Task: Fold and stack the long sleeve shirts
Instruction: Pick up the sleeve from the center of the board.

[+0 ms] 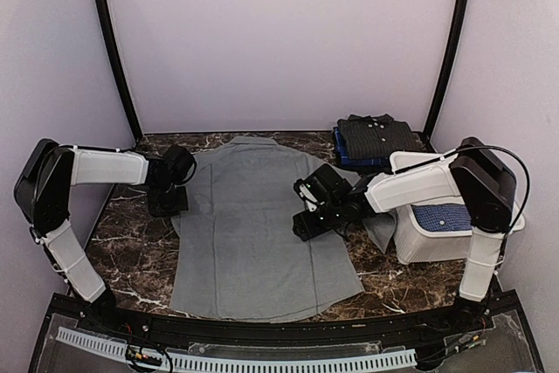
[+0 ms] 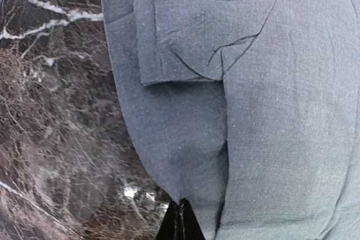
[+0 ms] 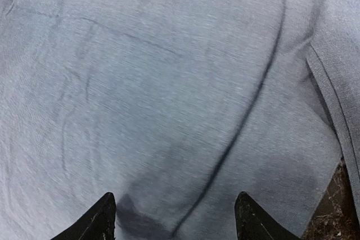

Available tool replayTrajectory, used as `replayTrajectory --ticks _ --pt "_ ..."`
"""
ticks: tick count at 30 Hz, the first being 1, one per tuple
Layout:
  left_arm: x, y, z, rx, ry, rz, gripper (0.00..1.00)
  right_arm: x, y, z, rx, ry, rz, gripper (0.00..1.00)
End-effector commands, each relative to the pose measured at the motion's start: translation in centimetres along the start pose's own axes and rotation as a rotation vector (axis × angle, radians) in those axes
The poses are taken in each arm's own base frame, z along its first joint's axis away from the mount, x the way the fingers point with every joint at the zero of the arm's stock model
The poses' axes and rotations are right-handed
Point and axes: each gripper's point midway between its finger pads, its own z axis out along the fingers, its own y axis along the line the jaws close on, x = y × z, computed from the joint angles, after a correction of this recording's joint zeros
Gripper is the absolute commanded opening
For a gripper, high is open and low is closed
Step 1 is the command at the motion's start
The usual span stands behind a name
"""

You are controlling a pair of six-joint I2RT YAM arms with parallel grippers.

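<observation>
A plain grey shirt (image 1: 253,233) lies spread flat in the middle of the table, collar at the far end. My left gripper (image 1: 168,203) is at its left edge. In the left wrist view the left gripper (image 2: 181,217) is shut, and the shirt's edge (image 2: 185,155) tapers down into its tips beside a folded-in sleeve (image 2: 191,32). My right gripper (image 1: 304,216) hovers over the shirt's right side. It is open and empty (image 3: 174,223), with grey cloth (image 3: 169,82) just below it. A blue dotted shirt (image 1: 441,216) lies in the white tub.
A stack of folded dark shirts (image 1: 377,139) sits at the back right. The white plastic tub (image 1: 419,246) stands at the right edge, close beside the right arm. Dark marble tabletop (image 1: 131,233) shows left of the shirt.
</observation>
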Motion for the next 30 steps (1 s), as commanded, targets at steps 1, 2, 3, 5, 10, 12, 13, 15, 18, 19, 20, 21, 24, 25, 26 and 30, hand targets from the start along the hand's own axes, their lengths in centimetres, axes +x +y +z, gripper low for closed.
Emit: replayTrajectory --ticks 1,2,3,5,10,12,13,15,18,19,20,21,24,25,26,30 --pt "-2.8 2.2 -2.0 -0.019 -0.046 0.047 0.0 0.9 -0.5 0.9 0.02 0.016 0.02 0.69" --pt "-3.1 2.8 -2.0 -0.025 -0.043 0.053 0.0 1.1 -0.6 1.1 0.022 0.023 0.023 0.69" --pt "-3.5 3.0 -2.1 -0.026 -0.048 0.051 0.0 1.3 -0.6 1.2 0.023 0.029 0.025 0.69" --pt "-4.1 3.8 -2.2 -0.033 -0.046 0.046 0.0 1.6 -0.8 1.4 0.026 0.038 0.028 0.69" --pt "-5.1 5.6 -2.3 -0.065 -0.046 0.029 0.0 2.4 -1.3 1.9 0.03 0.063 0.048 0.69" --pt "-5.6 6.6 -2.3 -0.084 -0.044 0.012 0.0 2.6 -1.6 2.0 0.029 0.071 0.06 0.69" --pt "-5.8 7.3 -2.2 -0.095 -0.04 -0.002 0.0 2.9 -1.9 2.1 0.033 0.079 0.066 0.69" --pt "-6.2 8.4 -2.3 -0.115 -0.04 -0.024 0.0 3.1 -2.4 2.0 0.038 0.082 0.075 0.69" --pt "-7.5 9.7 -2.8 -0.136 -0.062 -0.061 0.0 3.2 -3.1 1.9 0.046 0.083 0.087 0.69" --pt "-7.9 10.5 -3.1 -0.154 -0.072 -0.077 0.0 3.2 -3.3 1.9 0.05 0.085 0.089 0.69" --pt "-8.5 10.9 -3.4 -0.159 -0.084 -0.089 0.0 3.2 -3.5 1.8 0.054 0.085 0.092 0.69" --pt "-9.2 11.8 -3.7 -0.172 -0.095 -0.107 0.0 3.2 -3.7 1.8 0.057 0.086 0.094 0.69" --pt "-10.4 12.9 -4.1 -0.183 -0.109 -0.132 0.0 3.1 -4.0 1.8 0.064 0.088 0.095 0.69" --pt "-10.8 13.4 -4.3 -0.193 -0.115 -0.135 0.0 3.2 -4.2 1.8 0.069 0.091 0.096 0.69" --pt "-10.9 13.6 -4.2 -0.201 -0.114 -0.136 0.0 3.2 -4.4 1.8 0.076 0.093 0.098 0.69" --pt "-11.9 15.1 -4.6 -0.218 -0.112 -0.148 0.0 2.7 -4.7 1.4 0.091 0.09 0.098 0.69"
